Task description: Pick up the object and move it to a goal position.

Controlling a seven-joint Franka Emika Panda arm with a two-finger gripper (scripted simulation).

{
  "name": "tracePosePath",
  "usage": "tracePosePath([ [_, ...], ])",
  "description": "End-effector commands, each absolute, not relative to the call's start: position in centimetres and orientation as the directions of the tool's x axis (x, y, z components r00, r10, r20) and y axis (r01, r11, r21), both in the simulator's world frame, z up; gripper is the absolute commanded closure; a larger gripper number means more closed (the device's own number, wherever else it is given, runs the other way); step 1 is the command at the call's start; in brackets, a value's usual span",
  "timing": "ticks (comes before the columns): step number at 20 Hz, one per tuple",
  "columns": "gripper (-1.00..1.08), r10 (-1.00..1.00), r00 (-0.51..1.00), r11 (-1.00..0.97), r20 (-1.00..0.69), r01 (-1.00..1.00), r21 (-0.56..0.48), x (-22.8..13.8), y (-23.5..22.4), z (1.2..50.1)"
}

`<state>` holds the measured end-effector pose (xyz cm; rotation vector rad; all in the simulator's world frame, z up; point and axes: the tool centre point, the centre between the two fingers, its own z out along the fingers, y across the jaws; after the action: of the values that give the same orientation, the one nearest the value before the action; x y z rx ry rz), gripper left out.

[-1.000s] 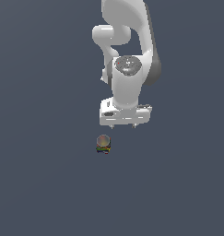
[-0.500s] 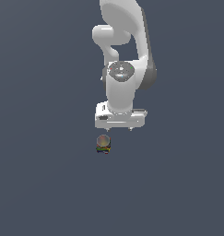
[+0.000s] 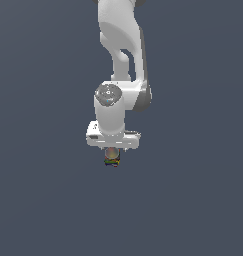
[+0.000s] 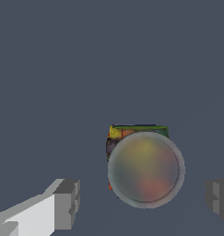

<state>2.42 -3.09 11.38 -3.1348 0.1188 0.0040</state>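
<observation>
White two-finger gripper, jaws spread, newly lowered to straddle the tiny banded block with pale rounded top; grasp pending.

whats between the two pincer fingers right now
The object sits between the pincer fingers, with bare floor showing on either side of it, in the wrist view.

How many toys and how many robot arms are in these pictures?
Small banded object: 1
Robot arm, its gripper with jaws open on either side of the object: 1
Total: 2
</observation>
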Motion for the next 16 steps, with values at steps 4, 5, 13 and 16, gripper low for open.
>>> tracePosePath([
  [4,-0.92,-0.085,0.996,-0.996,-0.002,-0.085,-0.001,2.5,-3.8,10.9],
  [5,-0.92,-0.085,0.996,-0.996,-0.002,-0.085,-0.001,2.5,-3.8,10.9],
  [13,-0.92,-0.086,0.996,-0.996,-0.001,-0.086,0.0,2.5,-3.9,7.7],
  [16,-0.92,-0.086,0.996,-0.996,-0.001,-0.086,0.0,2.5,-3.9,6.4],
])
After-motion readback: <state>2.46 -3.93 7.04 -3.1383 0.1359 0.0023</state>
